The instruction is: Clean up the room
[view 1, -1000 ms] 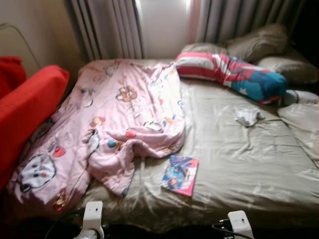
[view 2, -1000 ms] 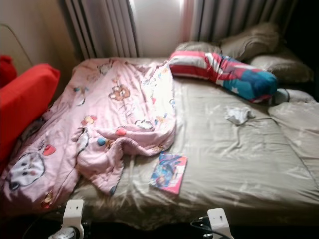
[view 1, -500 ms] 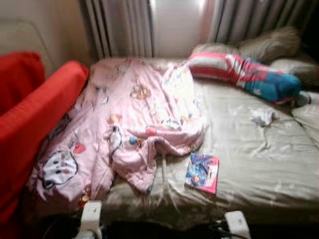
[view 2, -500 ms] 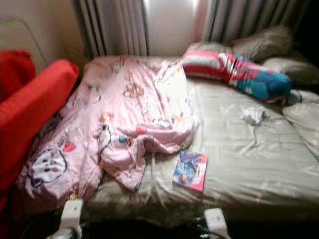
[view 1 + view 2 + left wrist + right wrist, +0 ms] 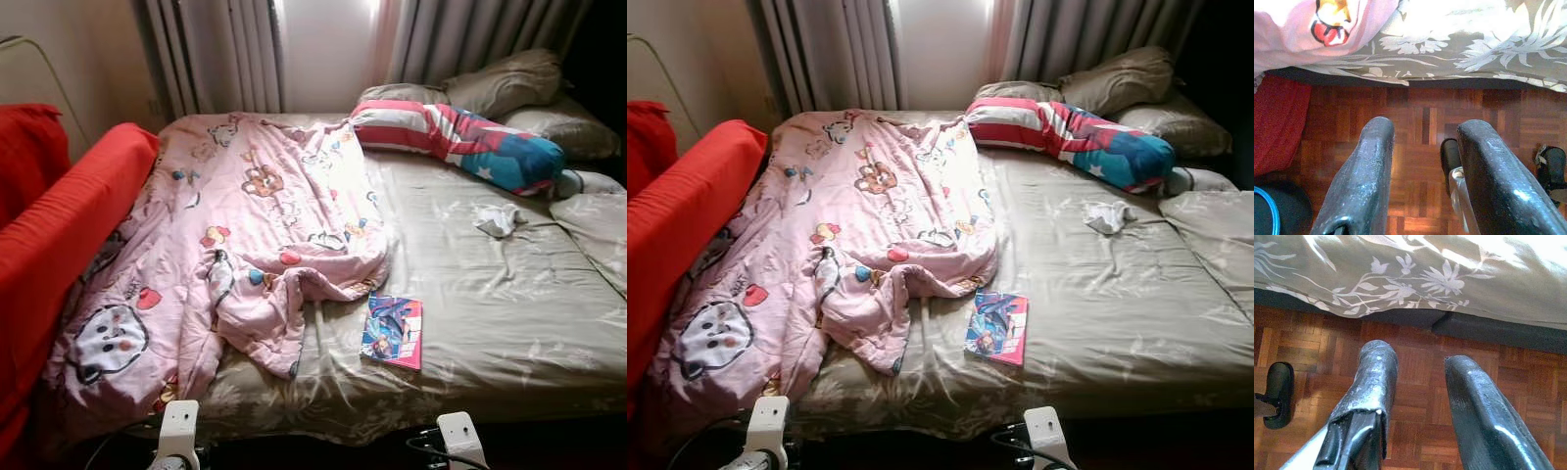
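Both grippers (image 5: 1422,171) (image 5: 1420,401) hang open above floor, bed (image 5: 509,323) edge beyond fingertips.

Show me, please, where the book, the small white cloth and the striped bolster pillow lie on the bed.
book (image 5: 393,331), left eye view, middle of its cover.
small white cloth (image 5: 498,220), left eye view, its crumpled centre.
striped bolster pillow (image 5: 1068,130), right eye view, its middle section.

Both arms hang low at the frame's bottom edge, left wrist (image 5: 179,431) lower left, right wrist (image 5: 458,439) lower right. The left gripper (image 5: 1422,161) and right gripper (image 5: 1418,387) hold fingers parted, grasping nothing.
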`<state>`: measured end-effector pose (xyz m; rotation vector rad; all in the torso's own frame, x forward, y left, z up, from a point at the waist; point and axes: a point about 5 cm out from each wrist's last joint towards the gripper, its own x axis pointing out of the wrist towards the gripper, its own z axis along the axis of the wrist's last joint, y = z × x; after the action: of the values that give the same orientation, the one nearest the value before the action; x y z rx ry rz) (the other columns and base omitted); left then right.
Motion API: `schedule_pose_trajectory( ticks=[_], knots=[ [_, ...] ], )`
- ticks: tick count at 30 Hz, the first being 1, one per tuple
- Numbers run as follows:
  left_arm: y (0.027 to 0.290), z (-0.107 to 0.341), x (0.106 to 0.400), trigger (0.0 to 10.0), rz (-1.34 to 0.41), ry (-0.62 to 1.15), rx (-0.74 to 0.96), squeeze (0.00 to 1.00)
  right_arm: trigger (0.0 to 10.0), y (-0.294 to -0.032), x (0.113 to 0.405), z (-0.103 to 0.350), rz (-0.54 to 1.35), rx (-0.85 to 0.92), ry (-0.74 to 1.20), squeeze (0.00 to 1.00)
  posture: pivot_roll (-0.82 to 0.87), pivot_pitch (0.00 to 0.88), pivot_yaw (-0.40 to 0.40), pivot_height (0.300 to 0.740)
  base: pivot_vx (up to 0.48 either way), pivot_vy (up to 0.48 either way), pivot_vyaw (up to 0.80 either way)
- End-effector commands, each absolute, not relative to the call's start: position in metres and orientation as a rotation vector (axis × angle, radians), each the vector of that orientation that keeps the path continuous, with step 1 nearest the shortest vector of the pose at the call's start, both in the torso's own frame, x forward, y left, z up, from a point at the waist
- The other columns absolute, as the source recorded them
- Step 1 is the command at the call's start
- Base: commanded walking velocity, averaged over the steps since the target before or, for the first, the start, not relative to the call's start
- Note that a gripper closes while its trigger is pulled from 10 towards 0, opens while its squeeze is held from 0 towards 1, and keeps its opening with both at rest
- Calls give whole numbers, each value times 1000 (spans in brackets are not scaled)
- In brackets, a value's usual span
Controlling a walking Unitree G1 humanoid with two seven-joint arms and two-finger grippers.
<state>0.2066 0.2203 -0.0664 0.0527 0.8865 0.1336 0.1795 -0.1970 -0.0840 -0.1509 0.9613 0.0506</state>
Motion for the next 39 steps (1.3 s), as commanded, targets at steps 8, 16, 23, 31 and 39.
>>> schedule_pose_trajectory(
  ticks=[8, 16, 23, 31, 39],
  knots=[
    [220, -66, 208, 10000, 140, 882, 55, 0, 10000, -200, 181, -83, 47, -158, 960, 0, -27, 0, 0, 740, 0, -478, 0],
    [220, -66, 208, 10000, 144, 882, 49, 0, 10000, -200, 181, -83, 41, -155, 960, 0, -26, 0, 2, 740, 0, -58, 0],
    [220, -66, 208, 10000, 140, 884, 45, 0, 10000, -200, 181, -83, 40, -152, 958, 0, -27, 0, 1, 740, 0, 0, 0],
    [220, -66, 209, 10000, 137, 882, 38, 0, 10000, -200, 182, -82, 40, -153, 957, 0, -33, 0, 3, 740, 0, 0, 0],
    [220, -65, 209, 10000, 129, 879, 46, 0, 10000, -199, 183, -82, 36, -150, 946, 0, -42, 0, 9, 740, 0, 0, 0]
  ],
)
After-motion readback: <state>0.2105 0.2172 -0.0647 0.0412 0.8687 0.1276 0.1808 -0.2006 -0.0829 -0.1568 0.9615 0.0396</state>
